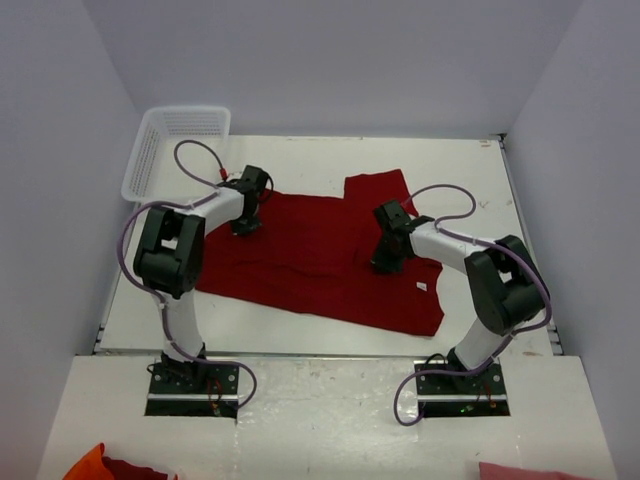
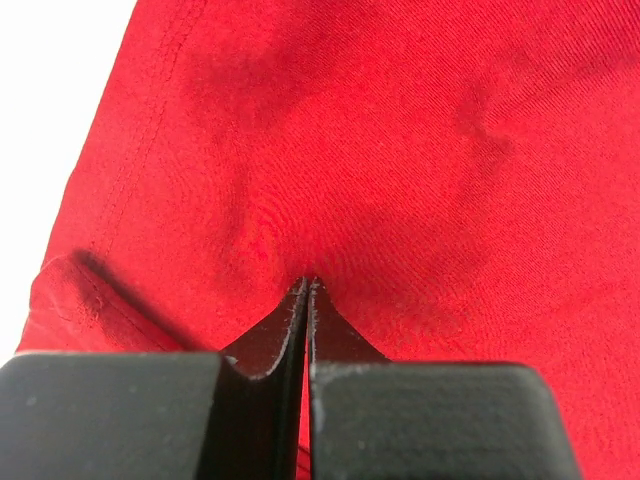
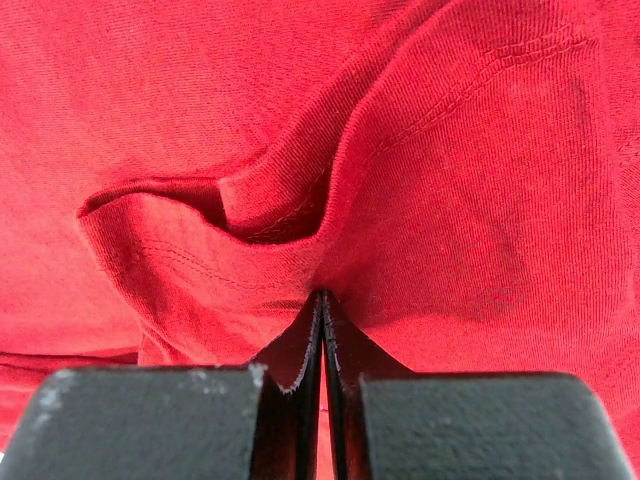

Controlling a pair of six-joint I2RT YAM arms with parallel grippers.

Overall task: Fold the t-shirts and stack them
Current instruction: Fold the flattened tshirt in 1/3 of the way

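Observation:
One dark red t-shirt (image 1: 300,255) lies spread over the middle of the table, with a small white label (image 1: 422,287) near its right edge. My left gripper (image 1: 245,225) is down on the shirt's upper left part, close to its edge. In the left wrist view its jaws (image 2: 308,282) are shut, and the cloth (image 2: 400,150) puckers at the tips. My right gripper (image 1: 385,262) is down on the shirt right of centre. There its jaws (image 3: 322,294) are shut too, pinching the cloth just below a raised hemmed fold (image 3: 270,200).
A white mesh basket (image 1: 165,150) stands at the far left corner of the table. Bare white tabletop (image 1: 300,160) shows behind the shirt. Bits of orange-red cloth (image 1: 100,465) and pink cloth (image 1: 520,470) show at the near edge of the top view.

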